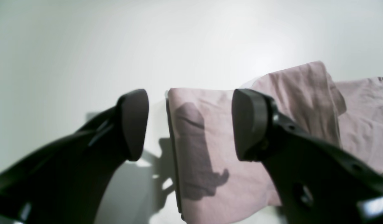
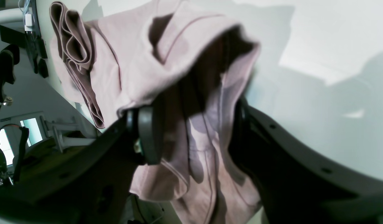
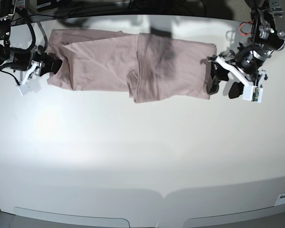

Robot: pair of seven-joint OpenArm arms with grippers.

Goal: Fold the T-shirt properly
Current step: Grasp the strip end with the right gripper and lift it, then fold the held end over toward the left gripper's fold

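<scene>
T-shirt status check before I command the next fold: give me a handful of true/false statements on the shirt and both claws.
1. The right claw is closing on the T-shirt. True: pink fabric is bunched between its pads.
2. The left claw is closing on the shirt too. False: it is open, its pads apart, with the shirt's folded edge lying on the table beyond them.
3. The shirt lies at the near edge of the table in the base view. False: it is stretched along the far edge.
4. The shirt is already partly folded into a long band. True: layers overlap near its middle.
5. The two claws are at opposite ends of the shirt. True.
</scene>
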